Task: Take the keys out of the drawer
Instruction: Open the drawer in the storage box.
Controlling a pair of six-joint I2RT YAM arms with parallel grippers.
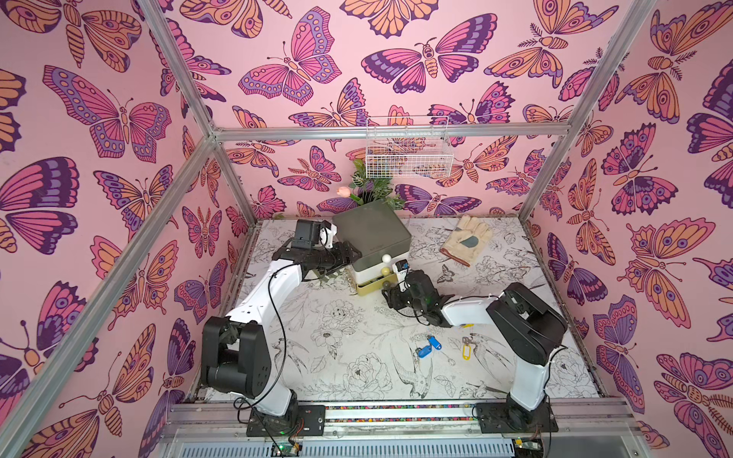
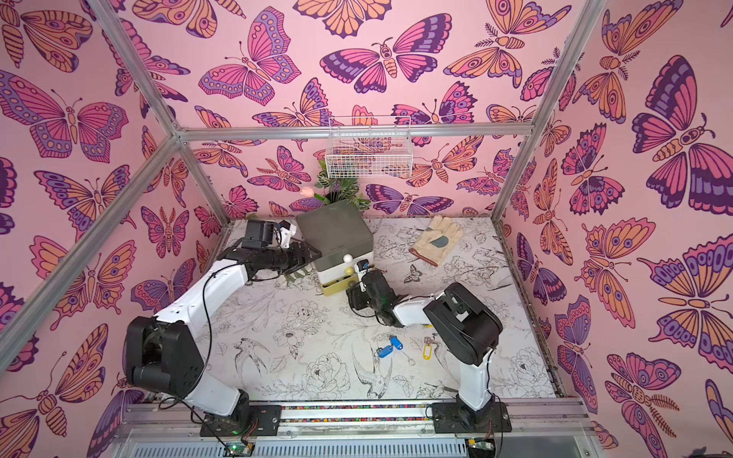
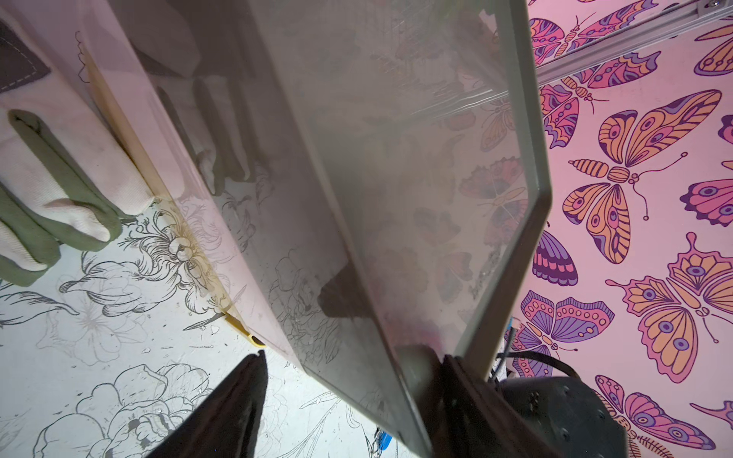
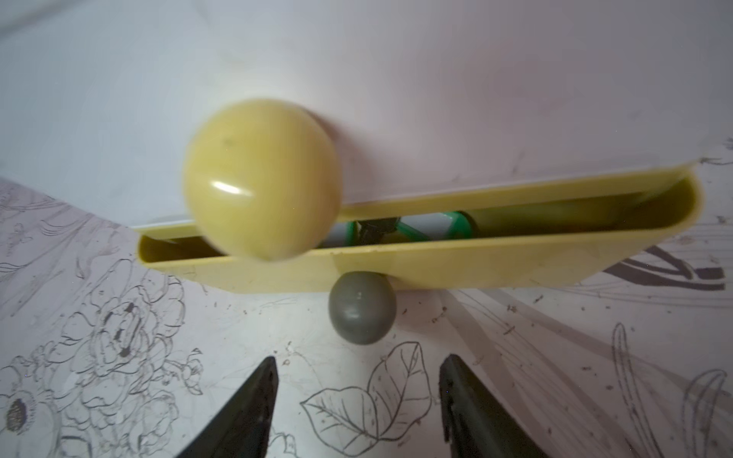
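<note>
Final retrieval, I judged: two green-tagged keys (image 4: 456, 226) lay in the barely open yellow drawer (image 4: 436, 257). Two blue-tagged keys (image 1: 435, 342) and two yellow-tagged keys (image 1: 467, 351) lay on the near table (image 1: 337, 357). The right gripper (image 4: 359, 359), released and empty, faced the grey knob (image 4: 361, 307). The left gripper (image 3: 353, 357), jaws spread, straddled the cabinet (image 1: 371, 230) corner. Next, I judged, the drawer needed pulling wider before reaching in.

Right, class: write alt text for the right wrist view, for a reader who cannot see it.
A yellow drawer stands slightly open with two green key tags visible inside. Its grey knob faces the right pincer, whose jaws stand open and clear of it; a yellow knob sits on the white drawer front above.
</note>
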